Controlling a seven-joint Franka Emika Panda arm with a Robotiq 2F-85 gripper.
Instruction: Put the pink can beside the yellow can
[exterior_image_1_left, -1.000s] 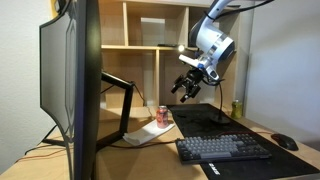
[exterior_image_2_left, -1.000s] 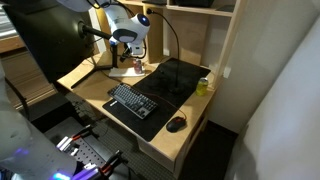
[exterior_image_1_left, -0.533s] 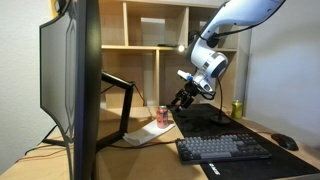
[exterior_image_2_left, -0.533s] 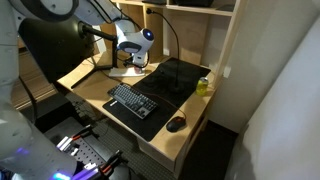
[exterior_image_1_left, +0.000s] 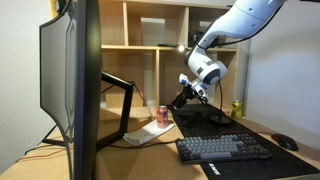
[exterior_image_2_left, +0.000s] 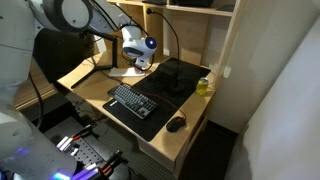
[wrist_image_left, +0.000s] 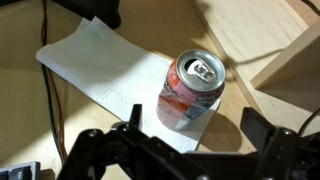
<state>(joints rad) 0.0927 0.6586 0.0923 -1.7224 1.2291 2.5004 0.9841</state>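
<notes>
In the wrist view the pink can (wrist_image_left: 190, 90) stands upright just ahead of the gripper (wrist_image_left: 190, 127), in line with the gap between its two dark fingers (wrist_image_left: 128, 133), which are spread wide and hold nothing. The can rests on the corner of a white sheet of paper (wrist_image_left: 95, 62). In an exterior view the gripper (exterior_image_1_left: 181, 100) hangs just above and beside the pink can (exterior_image_1_left: 162, 115), while the yellow can (exterior_image_1_left: 237, 108) stands well apart, across a black desk mat (exterior_image_1_left: 205, 120). Where the yellow can (exterior_image_2_left: 203, 86) shows from above, the pink one is hidden behind the arm, and the fingers' lower parts are cut off in the wrist view. The desk (exterior_image_1_left: 140, 160) is pale wood with a keyboard (exterior_image_1_left: 222, 149), a mouse (exterior_image_1_left: 286, 142), a large monitor (exterior_image_1_left: 85, 90) and open shelves (exterior_image_1_left: 150, 30) behind.
</notes>
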